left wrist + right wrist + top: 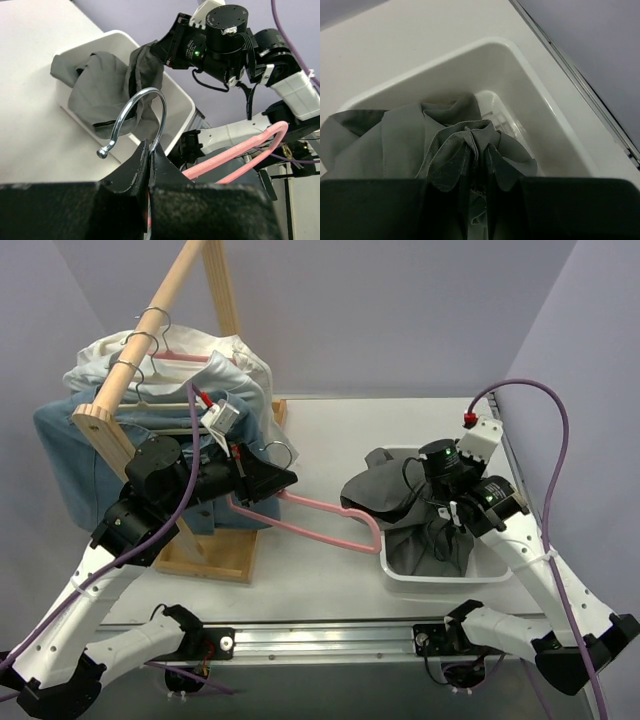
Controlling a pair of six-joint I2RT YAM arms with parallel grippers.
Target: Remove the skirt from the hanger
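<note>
The left gripper (150, 152) is pressed shut on the hanger (330, 512) at the base of its hook (142, 102), holding it out from the wooden rack (140, 370) toward the middle of the table (330, 430). The right gripper (475, 150) pinches a fold of the skirt (385, 495), which lies bunched in the white bin (445, 578) near the table's right edge, spilling over the bin's left rim.

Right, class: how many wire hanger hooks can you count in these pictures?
4 hooks. Three sit over the wooden rail, back left: near, middle, far; the fourth tops the pink hanger, pinched in the left gripper. The clothes may hide others.
</note>
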